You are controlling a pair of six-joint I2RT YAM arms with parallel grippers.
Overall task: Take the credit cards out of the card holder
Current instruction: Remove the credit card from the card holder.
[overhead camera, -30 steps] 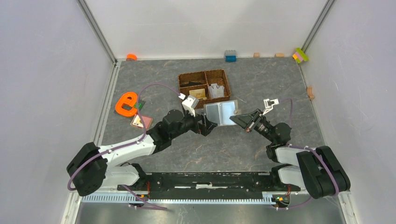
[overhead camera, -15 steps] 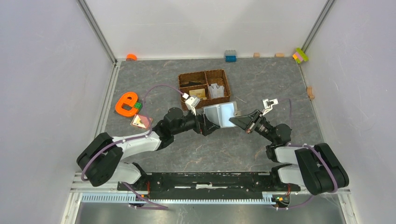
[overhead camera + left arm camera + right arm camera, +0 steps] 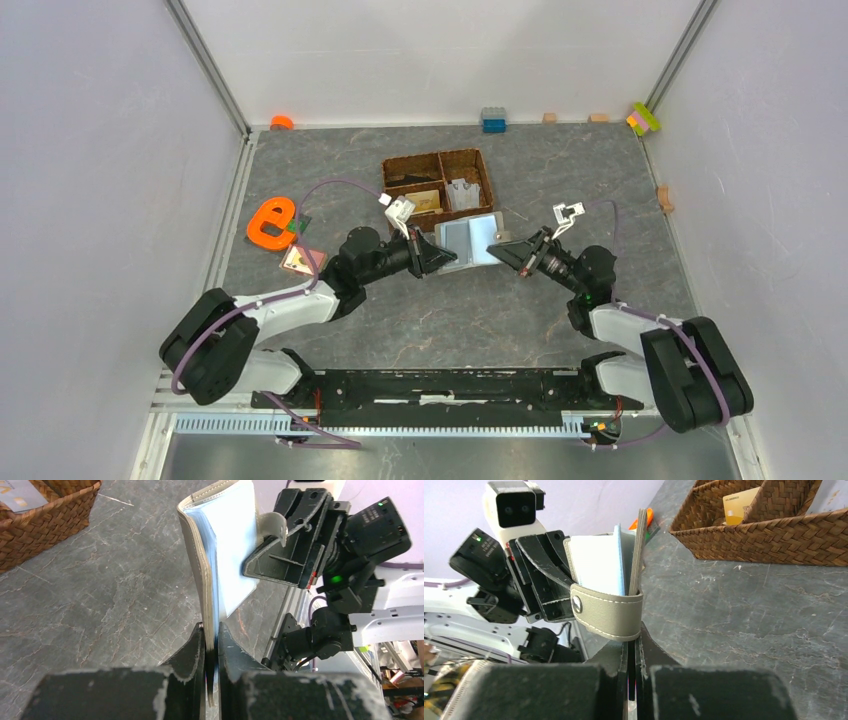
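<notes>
card holder (image 3: 468, 240) stood upright at frame centre, below the basket (image 3: 436, 154). left gripper (image 3: 210, 632) clenched on its edge, right gripper (image 3: 633, 640) on its cover. step judged: opening it; next, one gripper must release and pinch a credit card.

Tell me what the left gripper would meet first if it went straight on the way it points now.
The card holder, whose edge the left gripper clamps. Beyond that, likely the right gripper, which faces it and holds the other end.
</notes>
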